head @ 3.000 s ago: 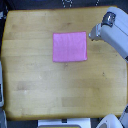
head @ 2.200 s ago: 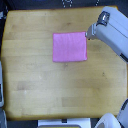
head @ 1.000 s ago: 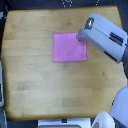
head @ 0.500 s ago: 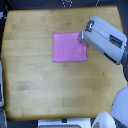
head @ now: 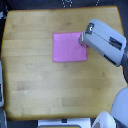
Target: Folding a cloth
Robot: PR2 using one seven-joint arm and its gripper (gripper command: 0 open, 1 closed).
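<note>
The pink cloth (head: 68, 47) lies flat on the wooden tabletop (head: 45, 85), a little above and right of its middle. It is roughly square and plain. My gripper (head: 82, 40) comes in from the exterior view's right on a grey-white arm (head: 107, 42). Its tip sits at the cloth's upper right corner, over or touching the edge. The fingertips are small and blurred, and I cannot tell whether they are open or shut on the fabric.
The wooden table fills most of the view, with dark floor beyond its top edge. White robot parts (head: 117, 112) sit at the lower right corner. A grey object (head: 2, 90) lies along the left edge.
The arm has moved left and down from the table's upper right corner to the cloth's upper right corner. The cloth lies where it was.
</note>
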